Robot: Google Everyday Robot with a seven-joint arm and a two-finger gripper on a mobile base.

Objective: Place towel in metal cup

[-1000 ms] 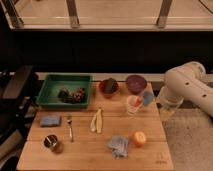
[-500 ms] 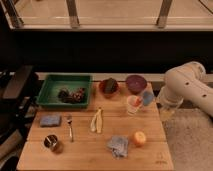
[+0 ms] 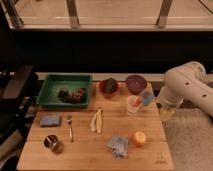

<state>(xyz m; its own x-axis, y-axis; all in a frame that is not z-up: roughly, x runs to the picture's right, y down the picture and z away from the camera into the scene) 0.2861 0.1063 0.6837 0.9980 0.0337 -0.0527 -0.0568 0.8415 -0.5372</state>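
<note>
The towel [image 3: 118, 145] is a crumpled grey-blue cloth lying on the wooden table [image 3: 95, 155] near the front, just left of an orange [image 3: 139, 138]. The metal cup [image 3: 51, 143] stands upright at the front left of the table, about a third of the table's width left of the towel. My gripper [image 3: 167, 112] hangs below the white arm [image 3: 187, 88] at the table's right edge, well to the right of the towel and higher in the view, touching neither the towel nor the cup.
A green tray [image 3: 52, 98] with dark items sits at the back left. Two bowls [image 3: 109, 88] [image 3: 135, 83], a white cup [image 3: 133, 105], a banana [image 3: 96, 121], a fork [image 3: 70, 128] and a blue sponge [image 3: 50, 120] lie on the table.
</note>
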